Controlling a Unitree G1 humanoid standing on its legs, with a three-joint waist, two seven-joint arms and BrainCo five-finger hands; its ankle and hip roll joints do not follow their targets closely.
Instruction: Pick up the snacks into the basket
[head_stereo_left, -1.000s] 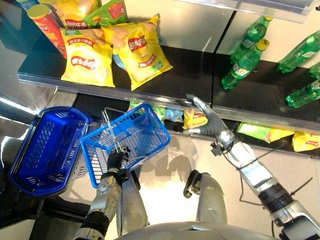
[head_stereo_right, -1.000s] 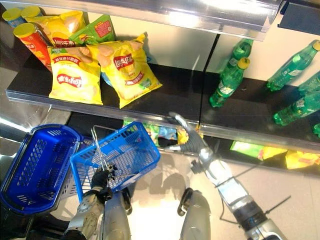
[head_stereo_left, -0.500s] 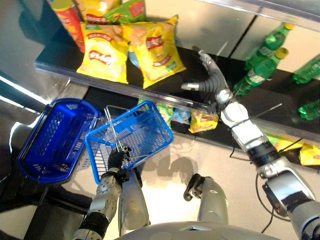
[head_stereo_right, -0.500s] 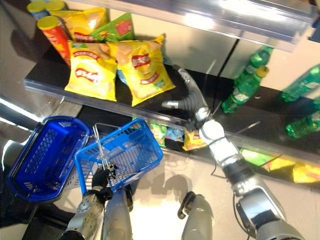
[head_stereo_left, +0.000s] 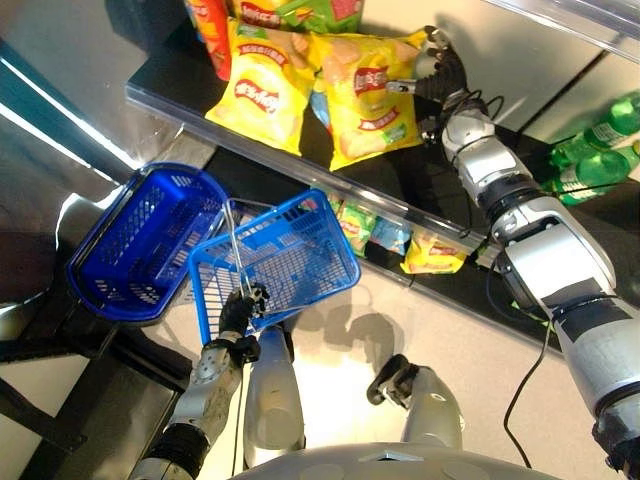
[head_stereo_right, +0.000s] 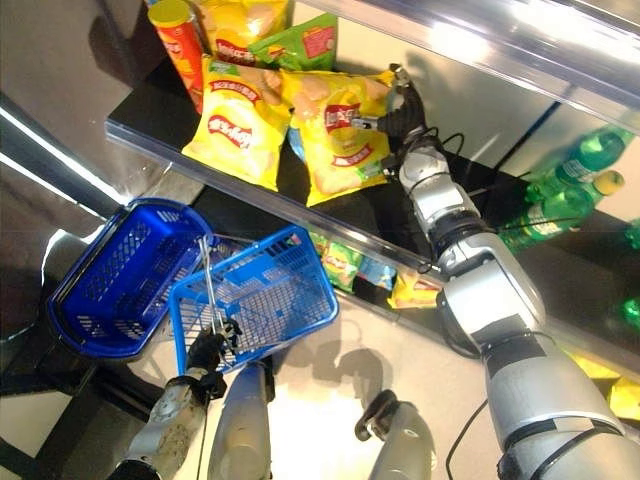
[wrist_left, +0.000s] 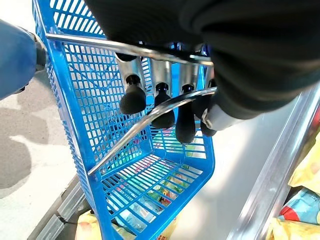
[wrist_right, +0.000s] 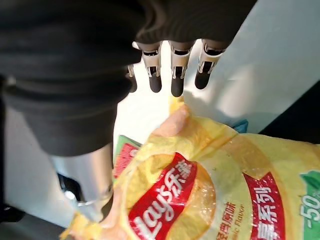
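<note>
Fingers of the right hand are straight and open, just above the top edge of a yellow chip bag standing on the dark shelf near its front. The left hand is curled around the metal handle of the blue basket, below the shelf's front edge.
</note>
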